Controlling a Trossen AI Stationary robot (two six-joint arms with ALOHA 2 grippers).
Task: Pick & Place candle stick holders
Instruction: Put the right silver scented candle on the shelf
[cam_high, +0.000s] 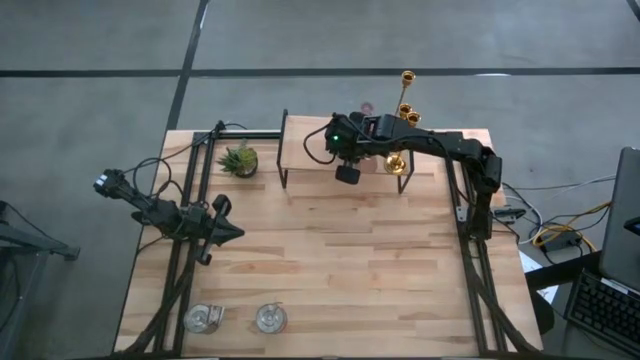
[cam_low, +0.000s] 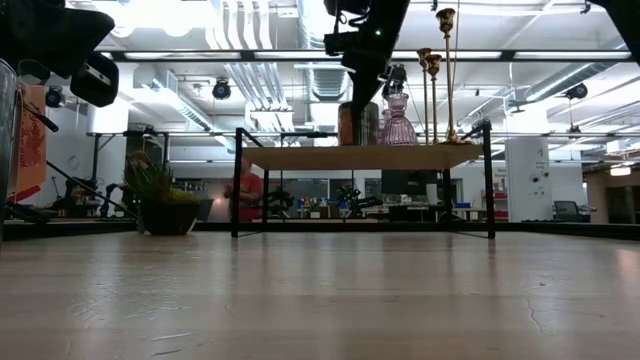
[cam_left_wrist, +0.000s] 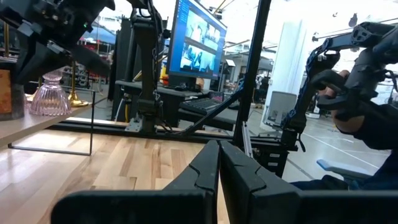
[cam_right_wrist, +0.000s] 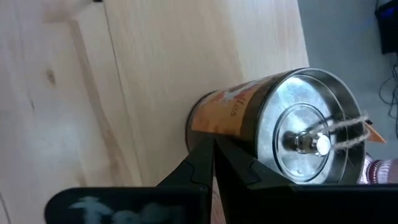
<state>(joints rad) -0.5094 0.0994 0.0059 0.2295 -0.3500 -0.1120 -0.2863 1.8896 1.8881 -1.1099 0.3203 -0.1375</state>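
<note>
right hand (cam_right_wrist: 214, 149) shut | orange tin (cam_right_wrist: 273, 124) beside | pink holder (cam_right_wrist: 382, 169) cut off, seemingly

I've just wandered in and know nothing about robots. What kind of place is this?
Probably a robotics lab or workshop: two dark robot arms are mounted at a wooden table, a computer monitor glows nearby, and exposed ceiling ducts run over an open work hall.

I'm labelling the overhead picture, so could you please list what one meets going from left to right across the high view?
Left gripper, shut → potted plant → right gripper, shut, over the raised shelf → gold candle stick holders at the shelf's right end. Along the near edge: first silvery glass cup → second silvery glass cup.
</note>
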